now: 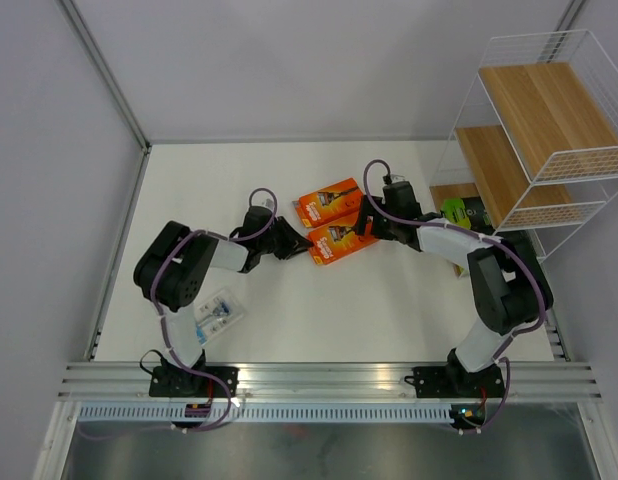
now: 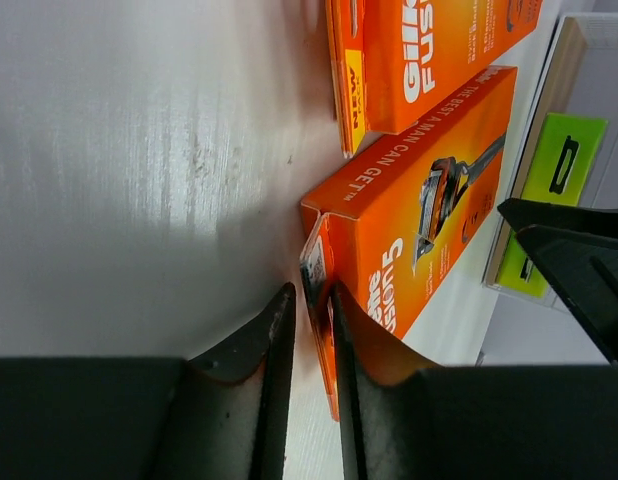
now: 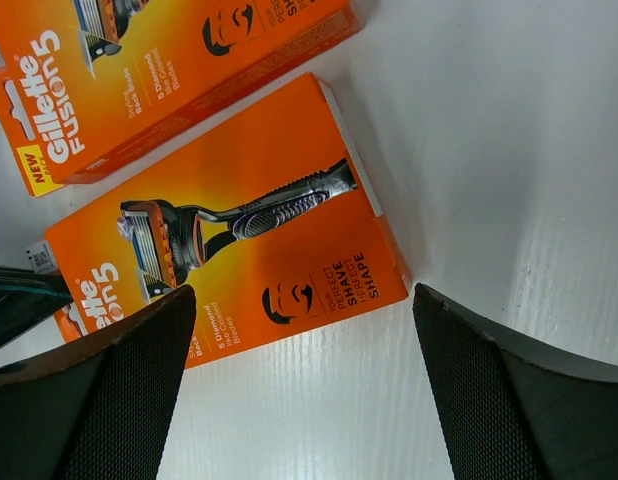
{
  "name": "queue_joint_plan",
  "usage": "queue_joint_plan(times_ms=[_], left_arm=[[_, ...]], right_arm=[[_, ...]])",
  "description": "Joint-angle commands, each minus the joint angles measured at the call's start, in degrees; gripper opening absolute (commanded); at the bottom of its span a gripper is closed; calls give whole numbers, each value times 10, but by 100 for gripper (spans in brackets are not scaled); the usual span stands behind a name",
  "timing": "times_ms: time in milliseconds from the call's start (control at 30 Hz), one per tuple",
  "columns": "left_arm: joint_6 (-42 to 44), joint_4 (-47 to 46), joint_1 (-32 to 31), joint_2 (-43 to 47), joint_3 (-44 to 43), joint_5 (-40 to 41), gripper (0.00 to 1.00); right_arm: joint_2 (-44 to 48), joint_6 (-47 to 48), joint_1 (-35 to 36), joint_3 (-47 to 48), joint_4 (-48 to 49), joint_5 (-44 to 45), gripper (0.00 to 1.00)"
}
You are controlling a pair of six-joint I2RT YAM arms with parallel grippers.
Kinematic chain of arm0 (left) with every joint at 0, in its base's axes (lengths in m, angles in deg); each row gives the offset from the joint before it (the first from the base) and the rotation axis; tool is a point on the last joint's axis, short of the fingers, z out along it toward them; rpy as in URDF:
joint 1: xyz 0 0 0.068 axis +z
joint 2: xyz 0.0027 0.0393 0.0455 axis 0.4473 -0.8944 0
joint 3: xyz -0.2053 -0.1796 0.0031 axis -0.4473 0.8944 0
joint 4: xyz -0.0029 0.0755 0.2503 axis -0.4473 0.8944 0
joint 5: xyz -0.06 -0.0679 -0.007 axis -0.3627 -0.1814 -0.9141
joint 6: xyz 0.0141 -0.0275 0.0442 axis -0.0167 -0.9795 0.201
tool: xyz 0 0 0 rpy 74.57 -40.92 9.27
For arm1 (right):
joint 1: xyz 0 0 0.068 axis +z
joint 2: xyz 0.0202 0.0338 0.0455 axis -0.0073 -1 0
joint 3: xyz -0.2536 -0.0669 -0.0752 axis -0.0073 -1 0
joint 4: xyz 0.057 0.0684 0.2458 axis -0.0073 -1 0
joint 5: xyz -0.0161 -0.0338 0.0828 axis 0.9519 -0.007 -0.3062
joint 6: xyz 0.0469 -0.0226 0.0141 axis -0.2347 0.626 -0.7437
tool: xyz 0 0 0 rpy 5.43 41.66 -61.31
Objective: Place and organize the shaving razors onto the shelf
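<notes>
Narrowly, left end effector [image 2: 311, 300] straddles flap of nearer orange pack [image 2: 419, 200].

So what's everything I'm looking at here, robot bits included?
far orange pack: one, orange, mid-table.
near orange pack: one, orange, just in front, between the grippers.
blister pack: one, clear with blue card, front-left of table.
black pack: one seen, black and lime-green, at the shelf's lowest tier.
shelf: one, white wire, wood tiers, far right.
table: one, white, underneath.
left gripper: one, black, fingers astride the near orange pack's end.
right gripper: one, black, open by its other end.
</notes>
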Motion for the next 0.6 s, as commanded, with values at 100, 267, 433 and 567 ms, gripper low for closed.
queue_joint_plan(times_ms=[100,267,433,567], left_arm=[[6,-36,-1,-32,-14,-25,10],[24,-77,0,-34,-6,-46,2],[40,-114,0,-31,-3,-92,2],[71,-52,-1,-14,-5,-83,6]], right_arm=[[-27,-17,1,12,27,-19,94],[-34,-22,1,7,31,-24,94],[-20,-31,1,-9,30,-24,93],[-7,-35,1,-26,30,-23,93]])
